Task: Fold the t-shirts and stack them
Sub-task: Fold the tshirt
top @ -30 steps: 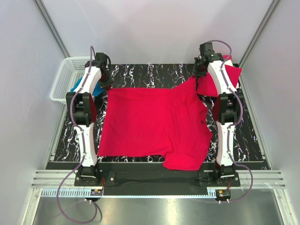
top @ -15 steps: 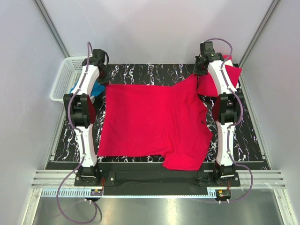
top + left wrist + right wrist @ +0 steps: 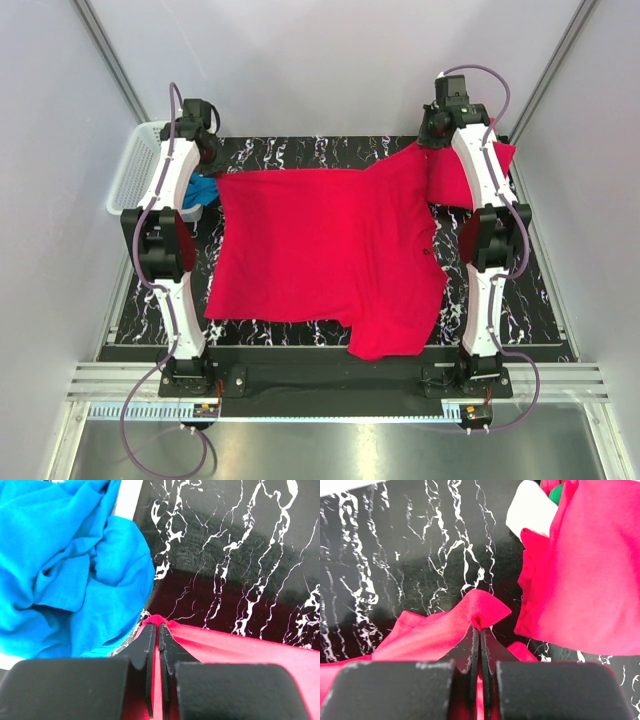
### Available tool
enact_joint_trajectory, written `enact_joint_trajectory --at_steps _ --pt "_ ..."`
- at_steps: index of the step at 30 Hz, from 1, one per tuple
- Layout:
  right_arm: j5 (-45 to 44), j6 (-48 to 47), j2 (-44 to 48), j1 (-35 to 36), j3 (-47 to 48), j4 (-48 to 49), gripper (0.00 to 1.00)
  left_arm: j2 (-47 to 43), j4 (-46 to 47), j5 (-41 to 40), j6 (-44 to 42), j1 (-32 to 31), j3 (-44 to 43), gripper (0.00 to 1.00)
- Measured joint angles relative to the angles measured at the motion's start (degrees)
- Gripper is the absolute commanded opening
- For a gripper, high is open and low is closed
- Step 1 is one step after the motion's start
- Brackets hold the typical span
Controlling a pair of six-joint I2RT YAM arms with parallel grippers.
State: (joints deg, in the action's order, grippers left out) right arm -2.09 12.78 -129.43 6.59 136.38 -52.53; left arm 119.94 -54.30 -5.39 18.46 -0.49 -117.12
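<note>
**Operator:** What room do I have from above?

**Spotter:** Your red t-shirt is spread over about half of the worktop, its far edge held up by both grippers. Bare marble shows as a strip along the far edge and as wider strips down the left and right edges. One sleeve reaches the near edge. Your left gripper pinches the shirt's far left corner. It is just beside the white basket, which has blue cloth at its rim. Your right gripper pinches the far sleeve, just beside the pile of red shirts at the far right corner.

**Operator:** And the left wrist?

**Spotter:** Your fingers are closed tight on a red fold of the shirt's edge. The blue cloth sits close on their left. You have open marble ahead and to the right.

**Operator:** Right wrist?

**Spotter:** The jaws are clamped on a raised peak of red fabric. The pile is near on the right, and one garment in it shows white and green. Ahead and to the left there is open marble.
</note>
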Motion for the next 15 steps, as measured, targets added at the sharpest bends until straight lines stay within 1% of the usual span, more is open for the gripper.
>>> enact_joint_trajectory --at_steps 5,15 --pt "0.13 -0.02 1.53 0.00 0.00 0.04 0.00 -0.02 -0.11 0.52 -0.02 0.00 1.05 0.00" --pt "0.24 -0.02 0.74 0.00 -0.52 -0.04 0.00 0.59 0.00 0.59 -0.02 0.02 0.55 0.00"
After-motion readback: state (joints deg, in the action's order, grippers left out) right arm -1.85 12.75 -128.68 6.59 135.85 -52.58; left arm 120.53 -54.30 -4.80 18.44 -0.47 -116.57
